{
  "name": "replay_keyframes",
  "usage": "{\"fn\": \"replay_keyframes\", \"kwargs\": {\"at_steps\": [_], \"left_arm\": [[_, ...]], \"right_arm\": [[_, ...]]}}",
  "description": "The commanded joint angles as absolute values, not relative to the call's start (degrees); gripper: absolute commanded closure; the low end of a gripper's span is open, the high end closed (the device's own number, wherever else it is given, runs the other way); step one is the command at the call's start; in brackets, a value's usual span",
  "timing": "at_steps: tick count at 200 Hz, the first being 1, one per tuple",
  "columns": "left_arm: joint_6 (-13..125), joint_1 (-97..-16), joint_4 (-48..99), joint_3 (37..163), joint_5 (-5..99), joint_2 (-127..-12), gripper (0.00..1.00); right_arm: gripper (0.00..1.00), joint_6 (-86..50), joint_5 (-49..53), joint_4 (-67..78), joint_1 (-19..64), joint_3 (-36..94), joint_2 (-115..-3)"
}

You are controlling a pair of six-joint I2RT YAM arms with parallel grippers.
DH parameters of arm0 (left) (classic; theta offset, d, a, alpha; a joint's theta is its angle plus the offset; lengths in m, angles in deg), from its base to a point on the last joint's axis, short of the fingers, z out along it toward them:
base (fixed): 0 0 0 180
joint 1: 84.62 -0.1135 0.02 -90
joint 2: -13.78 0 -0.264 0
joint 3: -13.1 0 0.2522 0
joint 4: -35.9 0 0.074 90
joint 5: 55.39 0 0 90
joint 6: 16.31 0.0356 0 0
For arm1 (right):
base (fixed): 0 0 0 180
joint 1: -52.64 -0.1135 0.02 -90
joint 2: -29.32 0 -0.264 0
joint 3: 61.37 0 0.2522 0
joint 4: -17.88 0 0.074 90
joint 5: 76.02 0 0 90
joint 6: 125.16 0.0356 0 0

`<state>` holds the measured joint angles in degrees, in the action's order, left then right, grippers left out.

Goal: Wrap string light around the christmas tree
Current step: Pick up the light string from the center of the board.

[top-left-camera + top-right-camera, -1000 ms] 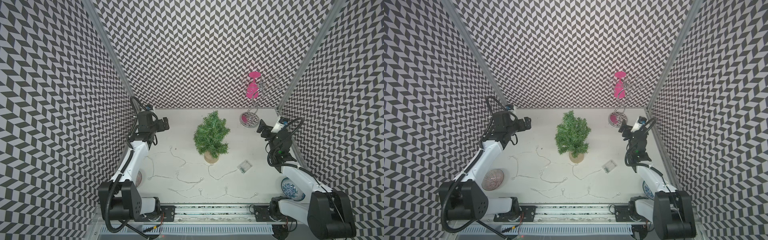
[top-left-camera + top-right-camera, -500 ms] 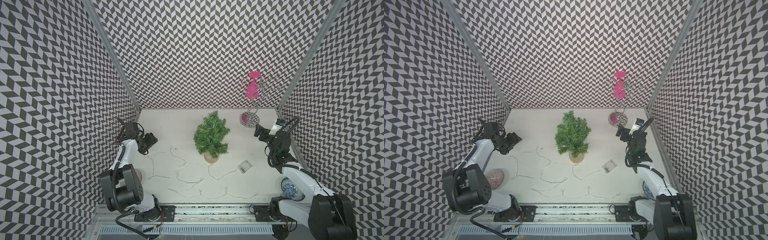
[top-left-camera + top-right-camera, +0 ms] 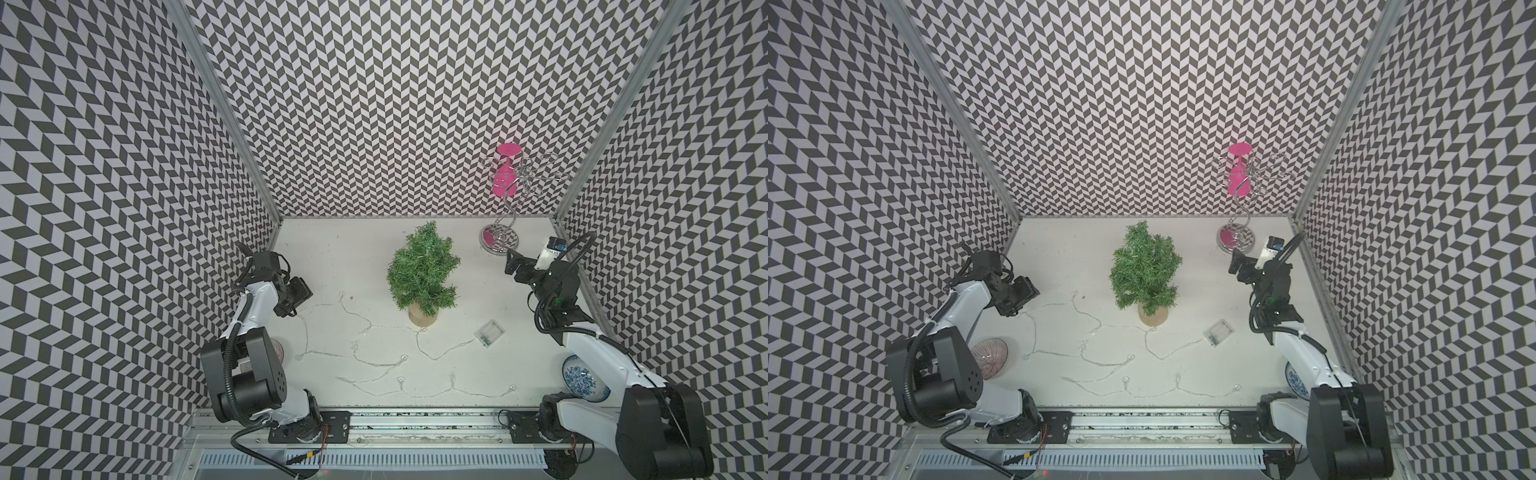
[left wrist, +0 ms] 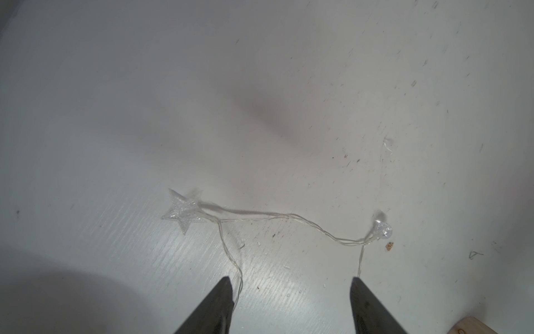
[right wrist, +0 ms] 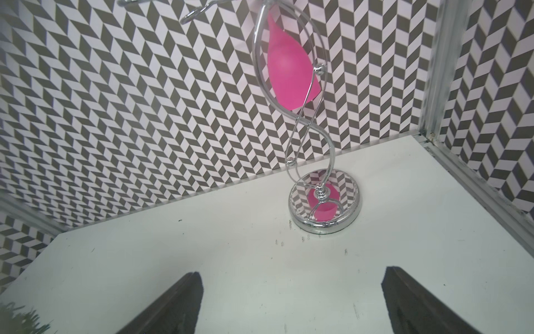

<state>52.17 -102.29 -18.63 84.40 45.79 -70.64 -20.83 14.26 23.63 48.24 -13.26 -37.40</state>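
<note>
L claw [image 4: 289,282] open, above string light [image 4: 183,211] wire, no grip. R claw [image 5: 291,277] open, empty. Light lies loose on surface [image 3: 353,257] by tree [image 3: 422,270].

Bright, even overhead light fills both top views, leaving only faint shadows on the white table [image 3: 353,257]; the chevron walls [image 3: 374,104] splay toward the edges. In the left wrist view the table has a glossy sheen, a grey shadow fills one corner, and the string light [image 4: 245,212] smears slightly. The left fingers [image 4: 218,309] and right fingers [image 5: 173,306] are dark and soft; the chrome rack [image 5: 325,228] mirrors the walls.
</note>
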Motion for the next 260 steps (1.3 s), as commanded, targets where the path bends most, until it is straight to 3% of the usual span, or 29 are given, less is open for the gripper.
{"fn": "replay_keyframes", "kwargs": {"at_steps": [1,90,130,190,260], "left_arm": [[51.5,-102.7,-19.1,83.5,44.0,-71.9,0.36],[54.9,-103.3,-21.5,86.1,39.1,-76.3,0.44],[55.3,-103.9,-20.2,85.5,40.5,-76.8,0.5],[56.0,-103.8,-19.2,83.4,43.5,-78.8,0.62],[56.9,-103.1,-19.8,82.9,41.1,-80.3,0.64]], "right_arm": [[0.01,-21.0,11.2,23.3,46.5,-12.6,-35.9],[0.01,-10.8,4.5,-6.2,44.6,-13.5,-22.0],[0.01,-9.7,1.3,-8.5,44.4,-16.7,-14.9],[0.01,-11.5,1.2,-8.7,44.2,-16.1,-15.4],[0.01,-12.3,1.8,-8.0,44.2,-16.2,-15.8]]}}
